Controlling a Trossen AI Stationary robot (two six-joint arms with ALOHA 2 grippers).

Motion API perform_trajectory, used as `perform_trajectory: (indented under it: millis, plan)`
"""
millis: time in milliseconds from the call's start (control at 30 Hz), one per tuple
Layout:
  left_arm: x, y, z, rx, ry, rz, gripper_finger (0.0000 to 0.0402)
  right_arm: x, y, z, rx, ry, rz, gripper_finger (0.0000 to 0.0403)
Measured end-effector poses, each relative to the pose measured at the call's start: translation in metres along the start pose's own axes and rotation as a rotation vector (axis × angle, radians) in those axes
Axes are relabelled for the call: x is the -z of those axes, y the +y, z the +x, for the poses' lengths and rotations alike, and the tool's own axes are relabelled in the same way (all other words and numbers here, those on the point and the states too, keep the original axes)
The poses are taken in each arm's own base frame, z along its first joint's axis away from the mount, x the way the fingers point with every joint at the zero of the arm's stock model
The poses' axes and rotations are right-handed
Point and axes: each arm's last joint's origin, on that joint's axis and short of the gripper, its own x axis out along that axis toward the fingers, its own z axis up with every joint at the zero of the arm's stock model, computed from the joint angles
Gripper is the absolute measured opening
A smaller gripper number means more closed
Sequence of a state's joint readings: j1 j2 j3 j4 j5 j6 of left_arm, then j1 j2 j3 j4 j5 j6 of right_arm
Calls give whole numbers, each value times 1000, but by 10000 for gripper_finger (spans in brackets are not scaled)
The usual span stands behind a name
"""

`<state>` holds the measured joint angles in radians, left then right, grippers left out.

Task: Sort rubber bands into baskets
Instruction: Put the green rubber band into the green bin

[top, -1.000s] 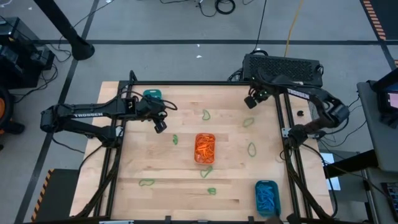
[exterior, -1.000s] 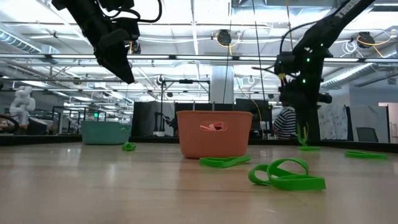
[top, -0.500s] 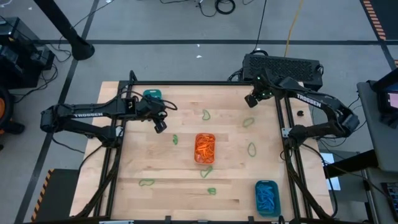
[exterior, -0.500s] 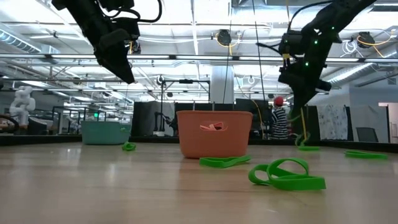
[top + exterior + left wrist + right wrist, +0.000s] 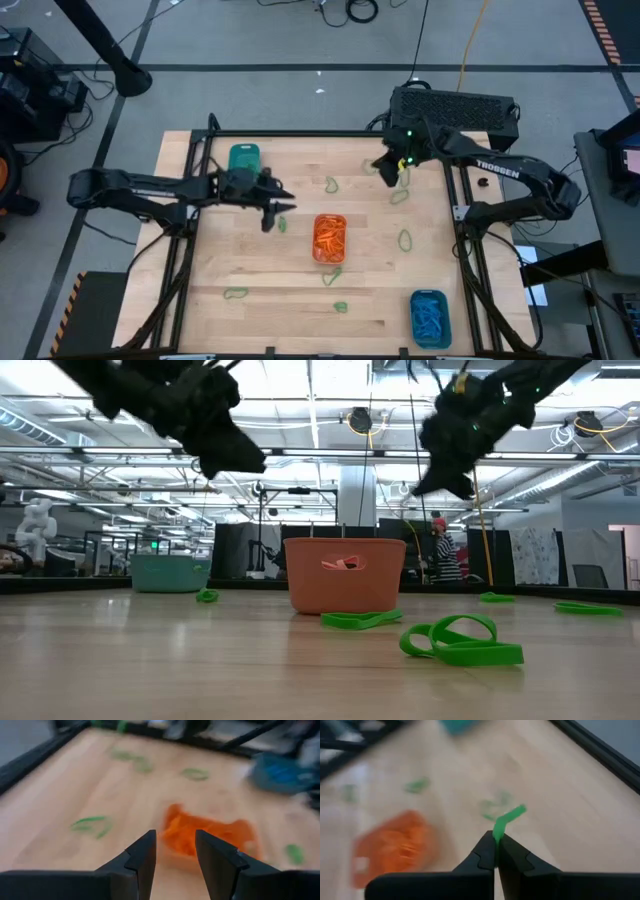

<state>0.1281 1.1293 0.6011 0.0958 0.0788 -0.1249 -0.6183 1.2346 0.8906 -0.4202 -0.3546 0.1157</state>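
Right gripper (image 5: 388, 168) is clamped on a green rubber band (image 5: 509, 817) up near the table's far edge, with the far teal basket (image 5: 244, 158) well off toward the left arm's side; left gripper (image 5: 268, 218), parted and empty, hangs beside the orange basket (image 5: 330, 238).

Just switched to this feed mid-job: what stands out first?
The right hand, raised over the table's far right part, is shut on a green rubber band that dangles from its tips. The orange basket full of orange bands sits mid-table, with the left hand open in the air just to its left.
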Motion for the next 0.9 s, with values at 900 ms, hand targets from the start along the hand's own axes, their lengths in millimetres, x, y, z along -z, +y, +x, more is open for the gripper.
perform_trajectory:
  millis: [900]
  plan:
    - [8, -6, 78, 373, -247, -151, 144, 12, 138, 58, -383, -192, -361, 4]
